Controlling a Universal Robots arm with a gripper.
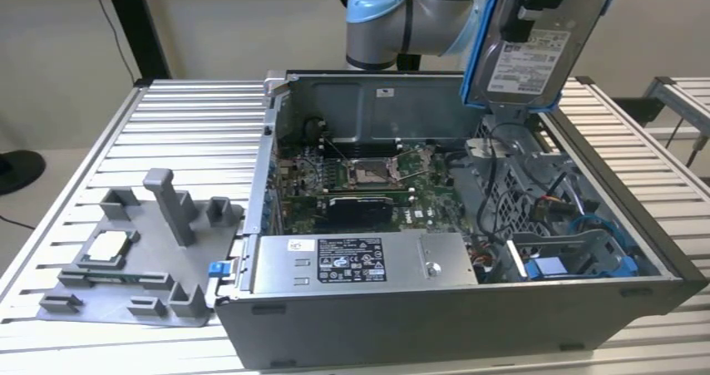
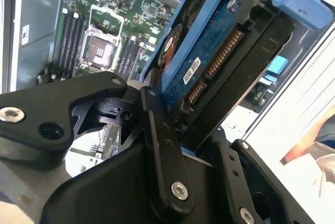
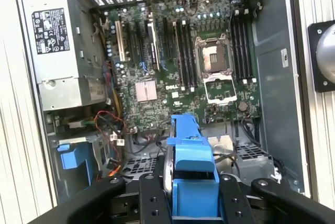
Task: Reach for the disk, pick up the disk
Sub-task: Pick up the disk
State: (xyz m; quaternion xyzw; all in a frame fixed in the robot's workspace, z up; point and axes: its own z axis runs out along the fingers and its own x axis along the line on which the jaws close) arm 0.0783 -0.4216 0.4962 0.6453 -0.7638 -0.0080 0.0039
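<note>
While clamped in the jaws — the disk (image 1: 540,46), white printed label outward, high above the open computer case (image 1: 621,296)

Disk (image 1: 540,46): dull silver metal, white paper label, glossy blue plastic frame. Gripper (image 3: 186,195): matt black metal. Case (image 1: 444,313): matt grey sheet metal. Fixture (image 1: 150,254), lower left of exterior view: matt grey plastic. Table (image 1: 189,134): ribbed aluminium.

The arm (image 1: 416,22) is silver-grey metal tubing with a rounded light-blue joint cap (image 1: 375,5). The gripper (image 3: 193,195) is matte black, built of flat linkage bars joined by silver screws (image 2: 179,190) and round pivot holes, in both wrist views.
</note>
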